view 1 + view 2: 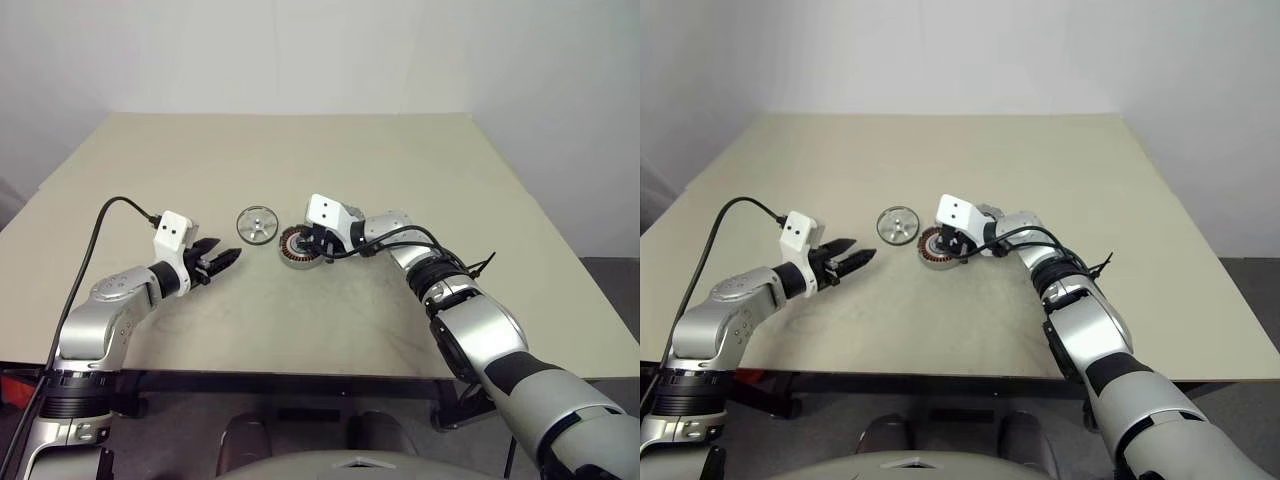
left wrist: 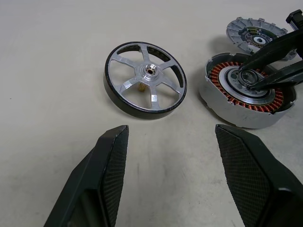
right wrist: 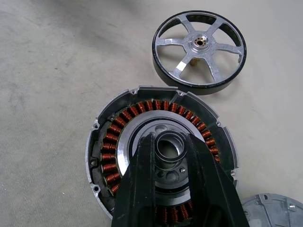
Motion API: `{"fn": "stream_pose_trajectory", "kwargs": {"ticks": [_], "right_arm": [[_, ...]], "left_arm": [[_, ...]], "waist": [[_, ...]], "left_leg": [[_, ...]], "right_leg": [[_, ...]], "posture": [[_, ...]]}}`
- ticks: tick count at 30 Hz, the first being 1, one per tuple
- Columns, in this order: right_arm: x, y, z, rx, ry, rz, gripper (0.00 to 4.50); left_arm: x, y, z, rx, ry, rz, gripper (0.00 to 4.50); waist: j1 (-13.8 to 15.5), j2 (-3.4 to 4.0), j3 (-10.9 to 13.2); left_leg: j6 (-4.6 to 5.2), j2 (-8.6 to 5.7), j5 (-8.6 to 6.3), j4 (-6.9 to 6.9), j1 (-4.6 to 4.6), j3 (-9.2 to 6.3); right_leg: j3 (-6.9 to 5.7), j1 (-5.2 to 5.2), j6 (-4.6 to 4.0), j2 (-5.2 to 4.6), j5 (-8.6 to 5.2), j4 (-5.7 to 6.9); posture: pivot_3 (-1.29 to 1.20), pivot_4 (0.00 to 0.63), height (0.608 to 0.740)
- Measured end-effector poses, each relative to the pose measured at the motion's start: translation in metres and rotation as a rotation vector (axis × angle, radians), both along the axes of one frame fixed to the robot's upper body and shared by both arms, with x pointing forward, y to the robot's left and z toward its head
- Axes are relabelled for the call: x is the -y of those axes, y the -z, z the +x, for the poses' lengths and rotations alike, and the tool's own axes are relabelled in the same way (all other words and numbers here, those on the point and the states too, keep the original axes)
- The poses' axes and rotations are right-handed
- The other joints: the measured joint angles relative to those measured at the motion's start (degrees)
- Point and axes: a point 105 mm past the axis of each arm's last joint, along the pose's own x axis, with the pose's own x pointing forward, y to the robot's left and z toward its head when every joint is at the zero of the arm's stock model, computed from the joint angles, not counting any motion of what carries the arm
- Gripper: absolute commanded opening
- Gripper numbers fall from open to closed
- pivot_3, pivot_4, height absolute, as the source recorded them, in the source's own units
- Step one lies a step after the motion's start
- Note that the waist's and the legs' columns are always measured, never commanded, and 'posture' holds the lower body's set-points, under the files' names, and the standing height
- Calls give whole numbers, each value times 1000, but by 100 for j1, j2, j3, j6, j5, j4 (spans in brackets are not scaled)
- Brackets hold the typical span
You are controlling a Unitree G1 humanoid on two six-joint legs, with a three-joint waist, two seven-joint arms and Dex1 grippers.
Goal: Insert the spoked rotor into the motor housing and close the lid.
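Observation:
The spoked rotor (image 2: 144,78), a black-rimmed ring with six silver spokes and a small hub, lies flat on the table (image 1: 400,160). To its right lies the motor housing (image 3: 118,142), a grey round casing ringed with copper-orange windings. My right gripper (image 3: 169,142) reaches over it from the right. Its fingers (image 3: 142,179) are at the collar at the housing's centre. The lid (image 2: 251,30), a dull grey ribbed disc, lies just behind the housing, partly under my right hand. My left gripper (image 2: 170,156) hovers open and empty to the left of the rotor (image 1: 257,224).
The beige table spreads wide behind and to both sides of the parts. A black cable (image 1: 95,235) loops from my left wrist towards the table's front left edge.

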Motion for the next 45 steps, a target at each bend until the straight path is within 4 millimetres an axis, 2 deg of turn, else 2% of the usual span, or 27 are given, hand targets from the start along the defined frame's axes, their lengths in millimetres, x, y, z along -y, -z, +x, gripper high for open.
{"fn": "stream_pose_trajectory", "kwargs": {"ticks": [2, 13, 16, 22, 33, 38, 45], "right_arm": [[0, -2, 1, 15, 5, 4, 2519], [-3, -3, -3, 6, -31, 15, 2519], [-8, -5, -4, -3, -37, 43, 1888], [-7, -8, -1, -4, -14, 64, 13], [-3, -7, 4, 9, 33, 57, 13], [7, 2, 3, -6, 51, 18, 13], [7, 6, 2, -3, 66, 30, 13]], "left_arm": [[0, 0, 0, 0, 0, 0, 3089], [0, 0, 0, 0, -1, 1, 3089], [0, 0, 0, 0, -1, 1, 3089], [0, 0, 0, 0, -2, 3, 3089], [-1, 1, 0, 0, -4, 9, 3089], [-1, 1, 0, -1, -5, 11, 3089], [-2, 2, 0, -4, -8, 11, 3089]], "waist": [[1, 0, 0], [-1, 0, 0], [-4, 1, 0], [3, 1, 0], [0, 1, 1], [3, 0, 0], [1, 1, 0]], "left_leg": [[0, 0, 0, 0, 0, 0], [0, 1, 0, 0, -1, 0], [0, 2, 0, -1, -1, 0], [0, 1, 0, 0, -2, 0], [0, 1, 0, 0, -2, 0], [0, 1, 0, 0, -2, 0], [0, 0, 0, 0, 15, 1]], "right_leg": [[0, 0, 0, 0, 0, 0], [0, -1, 0, 0, 0, 0], [-1, -1, 0, 1, 0, 0], [-1, 0, 0, 0, 0, 0], [-1, 0, 0, 0, 0, 0], [-1, 0, 0, 0, 0, -1], [1, 12, 0, 0, 0, 1]], "posture": [[0, 0, 740], [0, 0, 740], [0, 0, 740], [0, 0, 740], [0, 0, 740], [0, 0, 740], [0, 0, 740]]}}
